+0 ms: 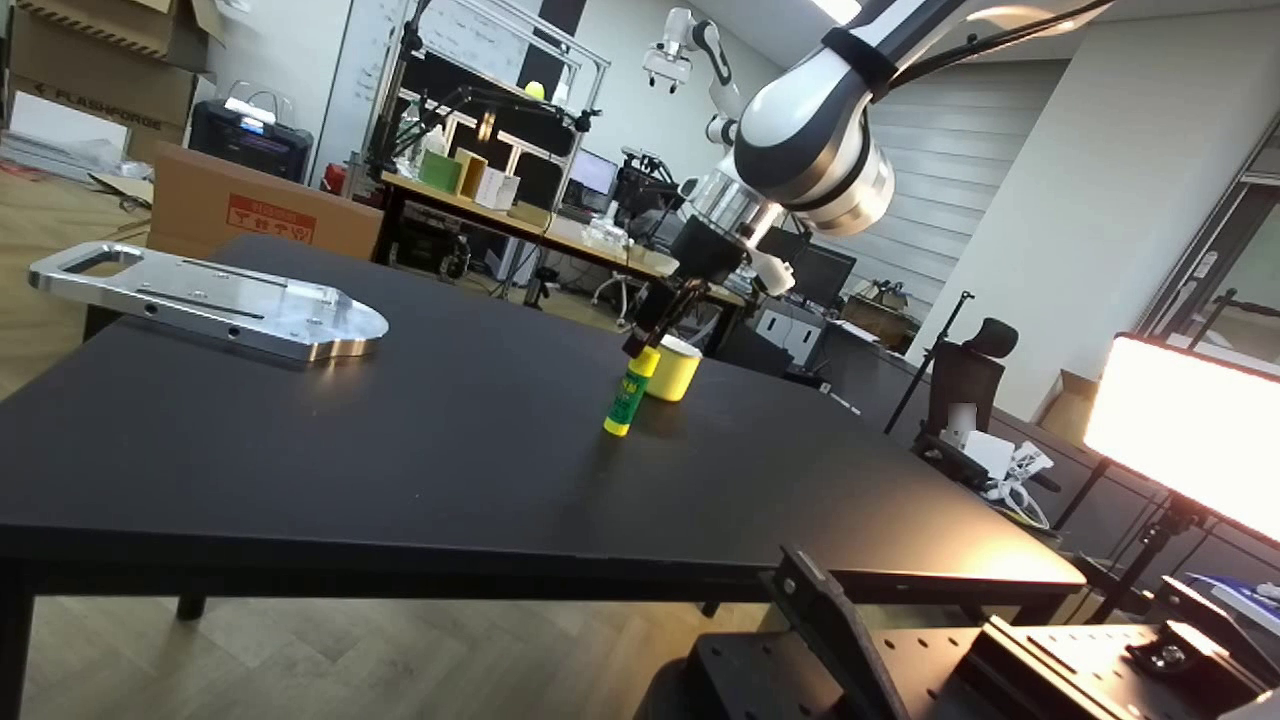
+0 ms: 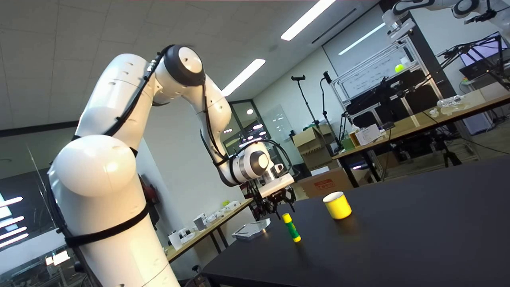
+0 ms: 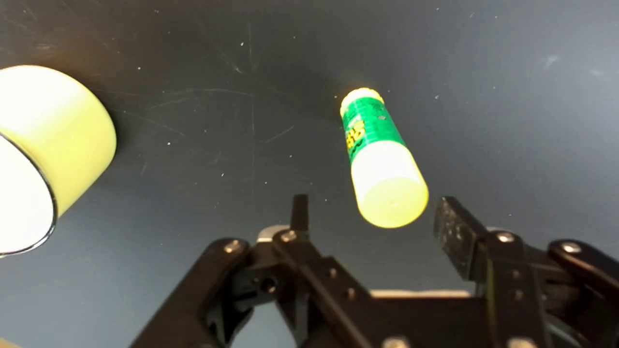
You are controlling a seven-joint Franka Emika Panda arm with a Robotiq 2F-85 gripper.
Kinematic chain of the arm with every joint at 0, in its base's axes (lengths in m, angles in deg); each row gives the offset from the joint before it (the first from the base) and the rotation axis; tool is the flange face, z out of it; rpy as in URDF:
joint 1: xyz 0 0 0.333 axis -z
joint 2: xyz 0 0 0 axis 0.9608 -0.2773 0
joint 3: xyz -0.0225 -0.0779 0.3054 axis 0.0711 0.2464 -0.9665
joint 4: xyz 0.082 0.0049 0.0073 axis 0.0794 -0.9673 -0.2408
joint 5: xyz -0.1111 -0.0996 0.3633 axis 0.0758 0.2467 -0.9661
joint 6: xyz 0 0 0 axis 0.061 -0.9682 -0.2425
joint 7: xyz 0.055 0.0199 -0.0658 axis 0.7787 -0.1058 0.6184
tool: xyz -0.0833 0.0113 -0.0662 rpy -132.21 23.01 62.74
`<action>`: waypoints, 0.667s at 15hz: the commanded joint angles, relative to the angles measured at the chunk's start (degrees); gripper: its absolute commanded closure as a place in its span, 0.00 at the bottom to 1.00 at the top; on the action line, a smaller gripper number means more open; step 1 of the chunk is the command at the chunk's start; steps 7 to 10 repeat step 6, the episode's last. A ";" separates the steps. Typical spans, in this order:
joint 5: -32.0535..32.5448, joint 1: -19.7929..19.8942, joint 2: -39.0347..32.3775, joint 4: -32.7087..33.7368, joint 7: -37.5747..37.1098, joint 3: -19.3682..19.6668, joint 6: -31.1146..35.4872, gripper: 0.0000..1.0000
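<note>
Glue stick [image 3: 379, 154], green in the body with yellow ends, stands upright on the black table [image 1: 450, 440], its plain yellow end uppermost and just beneath the claw [image 3: 373, 208]. From the wrist view, that upper end shows in the space between the two fingers [image 3: 300, 212], sitting off-centre: a broad strip of dark tabletop separates it from the finger on the left side of that view, only a thin sliver from the one on the right. The claw's jaws stand moderately apart, with nothing gripped; neither finger appears to touch the stick. In both exterior views the dark fingertips come down right about its top, though how far they reach past it is hard to tell there. Near the stick, a yellow cup [image 2: 338, 206] with a white inside stands upright on the same tabletop, clear of the claw. Well apart from both, toward an end of the table, a silver metal plate [image 1: 210, 300] with a slotted grip lies flat. The white arm [image 2: 99, 167] arches over and holds the claw low above the table. Beyond the table sit a cardboard box [image 1: 195, 200] with a red label and a bright light panel [image 1: 1190, 430].
</note>
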 commanded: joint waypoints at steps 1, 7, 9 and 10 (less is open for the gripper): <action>-0.11 2.85 4.79 -1.18 -1.39 -2.41 -5.02 0.02; -0.38 3.07 4.68 0.07 -0.01 -2.42 -7.57 0.00; -0.38 3.07 4.68 0.07 -0.01 -2.42 -7.57 0.00; -0.38 3.07 4.68 0.07 -0.01 -2.42 -7.57 0.00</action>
